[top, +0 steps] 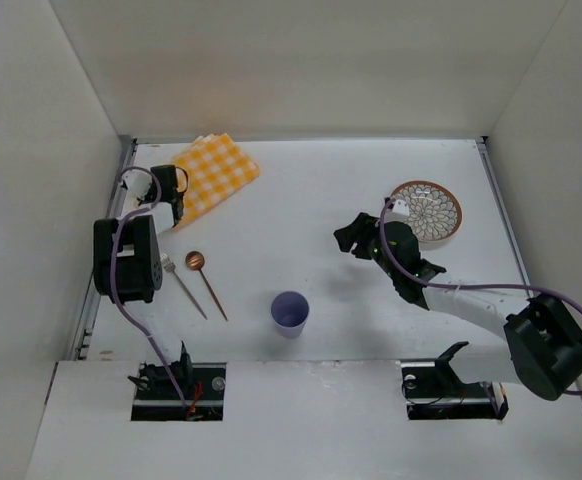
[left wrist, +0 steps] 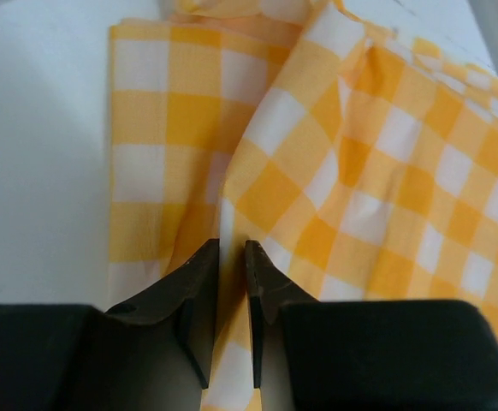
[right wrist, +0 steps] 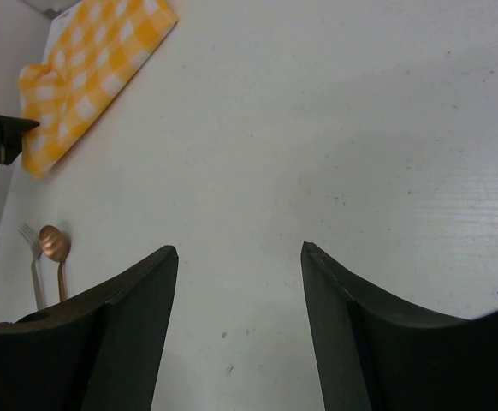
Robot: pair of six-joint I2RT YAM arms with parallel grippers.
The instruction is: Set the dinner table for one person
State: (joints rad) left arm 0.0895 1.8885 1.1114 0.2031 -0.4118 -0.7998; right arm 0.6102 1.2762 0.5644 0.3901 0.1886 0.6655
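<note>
Altogether one each: cup [top: 290, 312], plate [top: 427, 211], fork [top: 183, 288], spoon [top: 209, 285], checked cloth [top: 216, 172].

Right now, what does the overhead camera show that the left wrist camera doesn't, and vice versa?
Overhead only: plate, cup, fork, spoon and the right gripper. Left wrist only: its fingers pinching a raised fold, close up. Both: the checked cloth, the left gripper and the white dinner table.

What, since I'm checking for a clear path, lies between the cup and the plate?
Only the right gripper, jaws open, above the bare table; the top view shows it.
</note>
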